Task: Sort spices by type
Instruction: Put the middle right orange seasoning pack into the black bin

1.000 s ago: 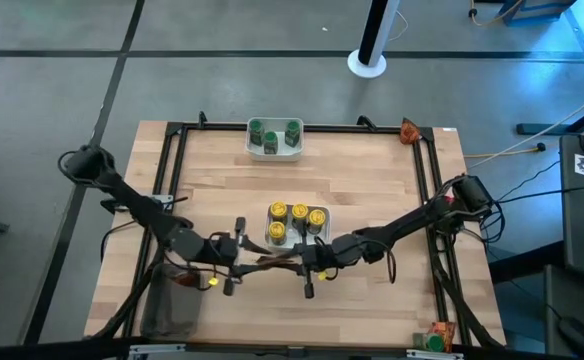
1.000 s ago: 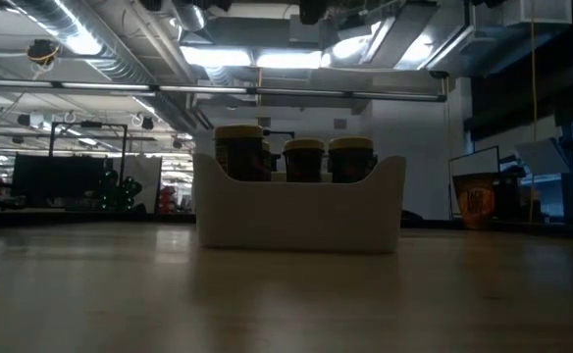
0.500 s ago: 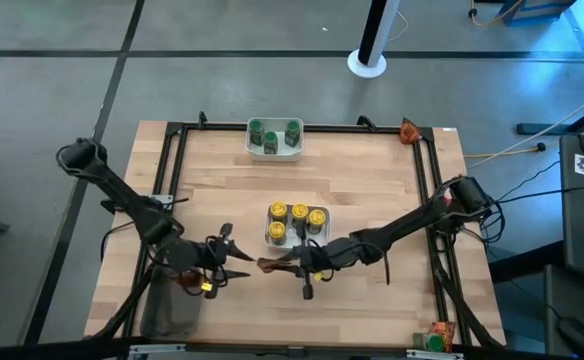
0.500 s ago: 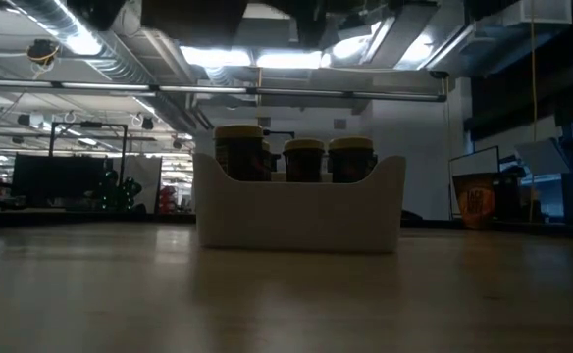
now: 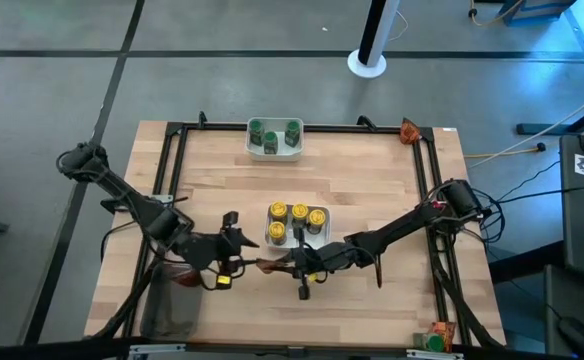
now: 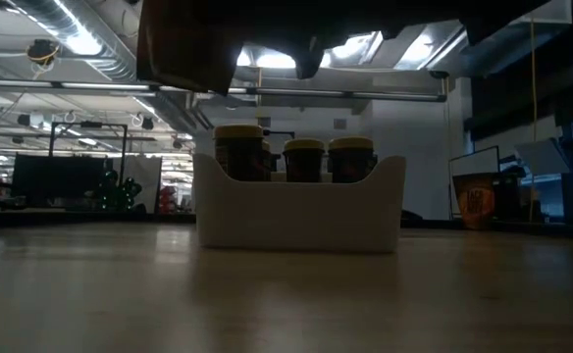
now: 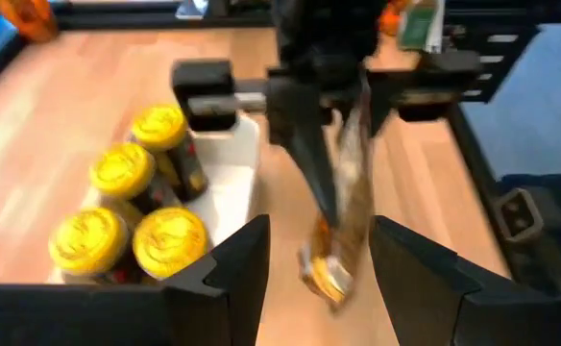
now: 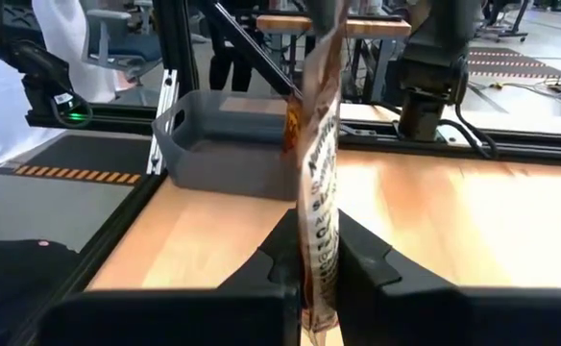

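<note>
A flat brown-orange packet (image 5: 272,265) hangs over the near middle of the table with my right gripper (image 5: 294,264) shut on it. It shows edge-on in the right wrist view (image 8: 319,144) and at the top of the low view (image 6: 183,44). My left gripper (image 5: 234,243) stands just left of the packet, open and holding nothing. In its own view its fingers (image 7: 242,274) frame the packet (image 7: 343,211) from a distance. Just beyond, a white bowl (image 5: 272,238) holds several yellow-capped jars (image 5: 300,212). At the far edge another white bowl (image 5: 257,148) holds three green-capped jars (image 5: 272,137). My right gripper pinches the packet's flat faces between its two fingers, at the end nearest the table's right (image 8: 319,264). The fingers come nearly level from the right. The packet stands on edge, sticks out past the fingertips toward my left gripper, and is lifted clear of the table.
A clear grey tray (image 5: 167,310) sits at the near left corner, also in the right wrist view (image 8: 218,144). One orange packet (image 5: 409,130) lies at the far right corner, and another item (image 5: 437,338) lies at the near right. A black frame rail (image 5: 177,160) runs round the table.
My left gripper has drawn back from the packet toward the table's left and tipped up toward level. My right gripper has sunk slightly with the packet, whose lower part has come into the top of the low view.
</note>
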Robot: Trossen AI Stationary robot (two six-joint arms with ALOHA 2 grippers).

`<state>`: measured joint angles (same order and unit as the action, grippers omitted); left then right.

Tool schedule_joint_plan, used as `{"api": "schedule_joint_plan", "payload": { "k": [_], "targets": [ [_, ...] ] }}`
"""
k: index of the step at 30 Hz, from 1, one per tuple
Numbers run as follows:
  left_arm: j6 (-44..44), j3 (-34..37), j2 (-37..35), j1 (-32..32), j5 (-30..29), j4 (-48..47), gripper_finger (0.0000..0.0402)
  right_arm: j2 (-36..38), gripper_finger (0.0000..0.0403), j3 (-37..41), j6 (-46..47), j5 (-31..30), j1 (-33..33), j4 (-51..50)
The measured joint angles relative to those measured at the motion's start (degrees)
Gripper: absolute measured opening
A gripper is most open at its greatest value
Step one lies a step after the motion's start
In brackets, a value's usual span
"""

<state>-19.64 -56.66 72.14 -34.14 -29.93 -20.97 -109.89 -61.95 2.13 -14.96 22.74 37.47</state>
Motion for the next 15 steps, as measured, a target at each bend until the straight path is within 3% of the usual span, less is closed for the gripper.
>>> {"api": "schedule_joint_plan", "payload": {
  "k": [5, 10, 15],
  "targets": [
    [2.87, -5.78, 0.72, 2.03, 1.67, -2.04, 0.0169, 0.0, 0.0032, 0.0, 0.01, 0.0, 0.0, -0.55],
    [-1.13, -6.15, 1.78, 4.51, 8.2, -2.13, 0.0169, 0.0, 0.0032, 0.0, 0.0, 0.0, 0.0, -0.52],
    [0.46, -6.12, 5.53, 5.4, 11.41, 0.84, 0.0169, 0.0, 0.0032, 0.0, 0.04, 0.07, -0.33, -0.53]
  ]
}}
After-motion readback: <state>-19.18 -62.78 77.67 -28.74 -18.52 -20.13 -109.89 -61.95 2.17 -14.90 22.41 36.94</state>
